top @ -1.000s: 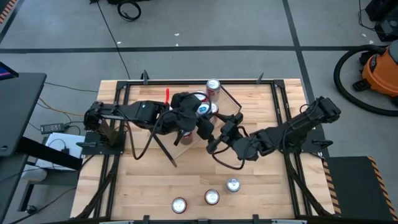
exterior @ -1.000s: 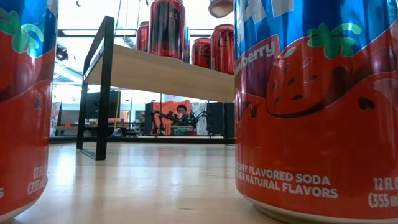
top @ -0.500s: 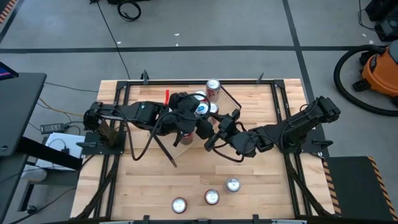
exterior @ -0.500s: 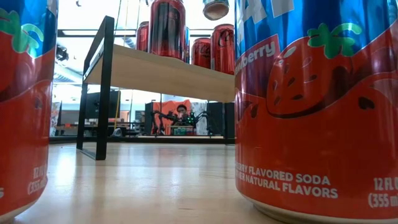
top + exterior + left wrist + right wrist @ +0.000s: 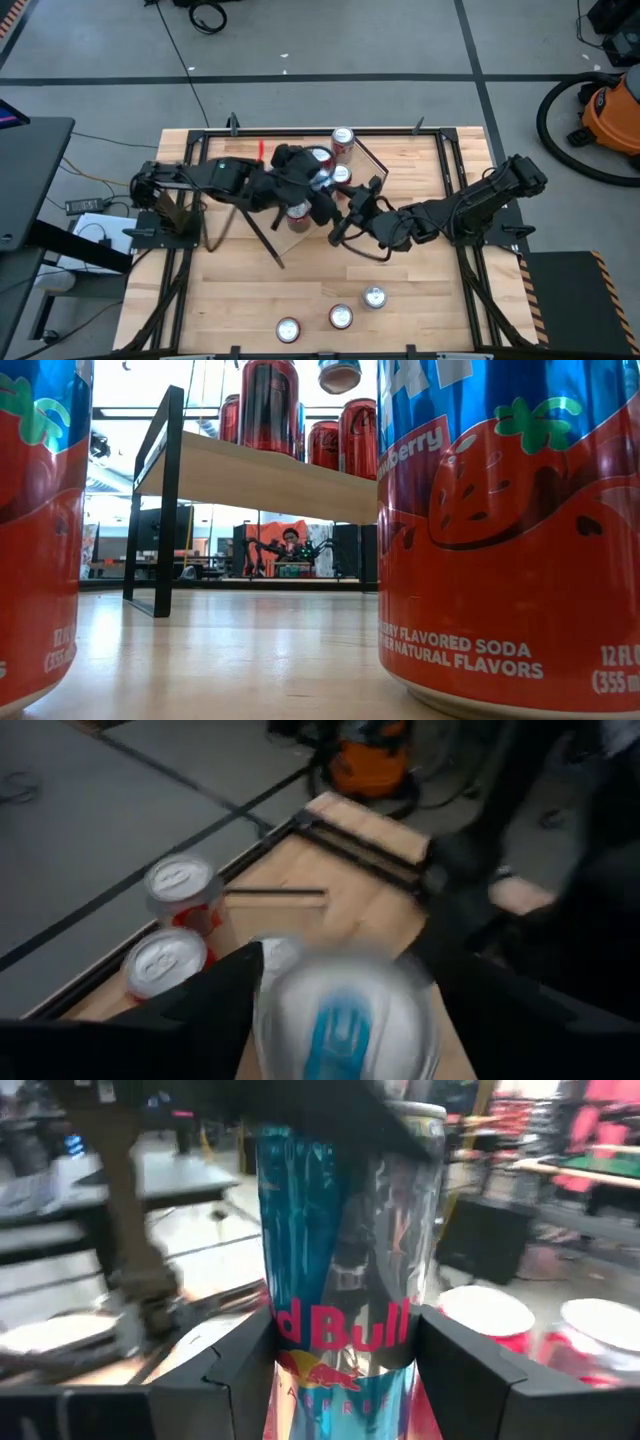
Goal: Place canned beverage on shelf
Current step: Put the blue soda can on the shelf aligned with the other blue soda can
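Right pincer (image 5: 340,1370) now grips can (image 5: 345,1250) above shelf (image 5: 270,475).

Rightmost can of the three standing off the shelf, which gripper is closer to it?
Right. The right gripper hangs behind that can, slightly to its left; the left gripper is farther left and farther back.

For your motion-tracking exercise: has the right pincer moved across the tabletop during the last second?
No. In the high view the right pincer, closed around the slim silver-blue can, has stayed in about the same place between the red cans standing on the shelf and the three cans at the table's near edge.
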Tool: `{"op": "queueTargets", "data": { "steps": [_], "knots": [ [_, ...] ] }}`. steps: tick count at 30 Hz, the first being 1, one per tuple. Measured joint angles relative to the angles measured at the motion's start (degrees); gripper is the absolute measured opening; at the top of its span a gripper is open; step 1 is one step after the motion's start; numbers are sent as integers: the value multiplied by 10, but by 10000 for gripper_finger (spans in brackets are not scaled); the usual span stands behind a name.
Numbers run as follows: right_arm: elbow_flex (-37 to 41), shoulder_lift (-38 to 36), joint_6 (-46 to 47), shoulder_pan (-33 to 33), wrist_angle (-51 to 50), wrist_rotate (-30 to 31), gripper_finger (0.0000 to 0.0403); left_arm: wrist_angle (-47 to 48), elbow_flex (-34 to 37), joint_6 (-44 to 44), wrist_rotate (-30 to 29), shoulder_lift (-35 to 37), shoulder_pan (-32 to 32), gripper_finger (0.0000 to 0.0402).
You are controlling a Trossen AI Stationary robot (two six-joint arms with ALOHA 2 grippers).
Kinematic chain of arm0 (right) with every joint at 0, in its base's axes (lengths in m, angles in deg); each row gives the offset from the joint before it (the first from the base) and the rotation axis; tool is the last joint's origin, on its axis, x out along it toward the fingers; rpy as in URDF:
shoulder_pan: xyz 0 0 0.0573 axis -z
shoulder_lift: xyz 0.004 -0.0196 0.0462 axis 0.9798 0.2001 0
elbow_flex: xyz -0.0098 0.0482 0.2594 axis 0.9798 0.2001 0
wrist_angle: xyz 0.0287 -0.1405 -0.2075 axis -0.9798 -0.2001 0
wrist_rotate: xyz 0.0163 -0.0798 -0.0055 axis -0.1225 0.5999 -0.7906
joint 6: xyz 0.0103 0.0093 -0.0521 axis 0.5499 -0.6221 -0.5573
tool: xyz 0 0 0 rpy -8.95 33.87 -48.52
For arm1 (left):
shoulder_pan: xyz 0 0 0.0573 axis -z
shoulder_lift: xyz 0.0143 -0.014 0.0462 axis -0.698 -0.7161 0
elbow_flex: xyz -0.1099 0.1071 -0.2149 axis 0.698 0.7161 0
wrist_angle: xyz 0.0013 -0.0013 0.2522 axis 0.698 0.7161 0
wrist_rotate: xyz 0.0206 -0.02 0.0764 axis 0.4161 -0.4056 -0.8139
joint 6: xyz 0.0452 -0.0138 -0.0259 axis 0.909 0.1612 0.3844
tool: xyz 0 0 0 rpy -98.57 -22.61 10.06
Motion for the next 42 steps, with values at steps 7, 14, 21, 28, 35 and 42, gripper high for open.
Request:
{"op": "queueTargets", "data": {
  "steps": [7, 14, 21, 28, 35, 42],
  "knots": [
    [1, 1, 9, 0, -26, -30, 216, 6, 0, 48, 39, 43, -3, 347],
    [2, 1, 49, 4, -81, -38, 217, 12, 0, 64, 45, 94, -3, 350],
    [57, 4, 70, 7, -27, -52, 217, 12, 0, 63, 47, 136, -2, 350],
    [114, 4, 60, 22, 51, -55, 217, 14, 1, 63, 54, 148, -2, 350],
    [169, 7, 55, 43, 147, -86, 221, 25, 1, 63, 54, 149, -2, 350],
    [185, 7, 54, 60, 166, -110, 222, 35, 1, 63, 55, 149, -2, 350]
  ]
}}
